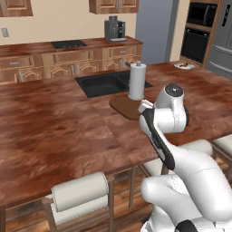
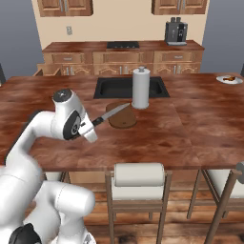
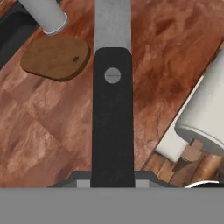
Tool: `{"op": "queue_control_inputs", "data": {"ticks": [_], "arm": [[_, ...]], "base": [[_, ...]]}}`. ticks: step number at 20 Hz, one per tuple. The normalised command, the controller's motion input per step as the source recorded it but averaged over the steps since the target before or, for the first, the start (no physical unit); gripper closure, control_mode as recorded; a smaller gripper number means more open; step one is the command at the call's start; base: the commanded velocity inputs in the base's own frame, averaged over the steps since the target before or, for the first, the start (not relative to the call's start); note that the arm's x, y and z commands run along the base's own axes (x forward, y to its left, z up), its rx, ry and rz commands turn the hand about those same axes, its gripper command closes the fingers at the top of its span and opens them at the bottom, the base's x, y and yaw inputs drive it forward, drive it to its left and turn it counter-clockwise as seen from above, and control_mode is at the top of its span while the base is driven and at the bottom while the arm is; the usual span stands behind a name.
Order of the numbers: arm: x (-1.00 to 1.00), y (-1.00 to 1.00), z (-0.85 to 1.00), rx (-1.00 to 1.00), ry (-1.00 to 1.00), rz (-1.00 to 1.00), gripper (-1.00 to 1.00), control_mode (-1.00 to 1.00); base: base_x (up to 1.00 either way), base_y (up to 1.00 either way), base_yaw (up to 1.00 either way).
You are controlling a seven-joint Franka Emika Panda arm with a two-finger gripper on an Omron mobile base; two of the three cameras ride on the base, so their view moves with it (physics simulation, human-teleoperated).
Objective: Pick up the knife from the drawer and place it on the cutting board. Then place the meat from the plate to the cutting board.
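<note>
I've got the knife [image 2: 110, 114] clamped in the gripper [image 2: 90, 127], held up above the countertop [image 2: 200, 124] near its front edge. In the hand view the knife [image 3: 112, 109] runs straight up the middle: a broad near-black handle with one round silver rivet, then a flat grey blade going out of the top of the picture. From the right base view the blade looks thin and pale, pointing up and away toward the cutting board [image 2: 122, 116], with its tip over the board's far part.

The cutting board is a dark-brown slab with rounded corners and a small hole, lying flat just in front of the black sink [image 2: 125, 87]. A white paper towel roll [image 2: 140, 88] stands upright at the board's far right corner, right at its edge. The board's near and left sides look open, with bare reddish wood all around them.

Far to the right, the plate [image 2: 229, 79] sits near the counter's end, with the meat [image 2: 229, 78] a small reddish-brown bit on it, well apart from the board. Below the near counter edge I see a white-cushioned stool [image 2: 138, 181].
</note>
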Motion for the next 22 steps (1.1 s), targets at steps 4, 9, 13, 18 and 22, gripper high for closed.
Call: {"op": "queue_control_inputs", "data": {"ticks": [4, 9, 13, 18, 22], "arm": [[0.95, -0.29, 0.00, 0.20, 0.27, 0.15, 1.00, -1.00], [0.22, -0.11, 0.00, 0.03, 0.03, 0.02, 1.00, -1.00], [0.40, 0.00, -0.12, 0.00, 0.00, 0.00, 1.00, -1.00], [0.33, 0.00, -0.29, -0.04, 0.00, 0.30, 1.00, -1.00], [-0.15, 0.00, -0.37, -0.18, -0.04, 0.41, 1.00, -1.00]], "base": [[0.00, 0.00, 0.00], [0.00, 0.00, 0.00], [0.00, 0.00, 0.00], [0.00, 0.00, 0.00], [0.00, 0.00, 0.00]]}}
